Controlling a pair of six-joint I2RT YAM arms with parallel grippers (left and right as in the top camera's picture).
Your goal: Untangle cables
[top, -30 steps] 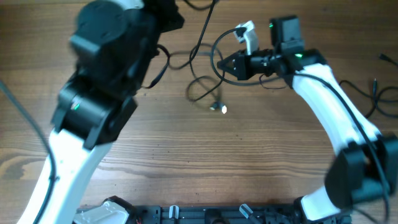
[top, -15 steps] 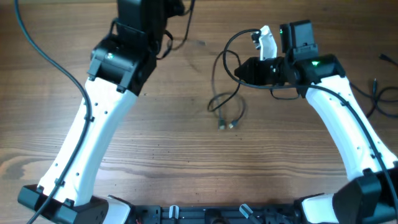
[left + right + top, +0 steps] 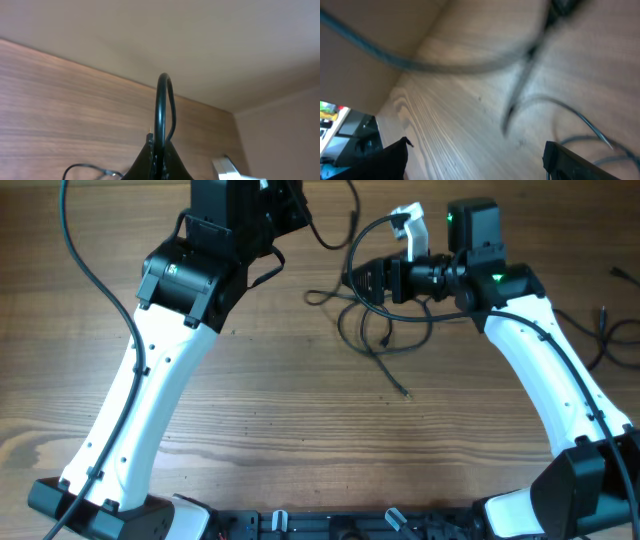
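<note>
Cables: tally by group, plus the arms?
Robot arms: 2, left arm and right arm
Cable groups: 2, centre tangle and right-edge bunch
Pinched cable loop in left fingers: 1
Total: 5; single strands cannot be counted.

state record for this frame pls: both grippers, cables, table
left gripper: shut on a cable loop that sticks up out of the fingers
right gripper: open, fingers wide apart, over the tangle
cables: thin black cords, loosely tangled on the table, one end trailing toward the near side
table: wood
untangling: not yet done
</note>
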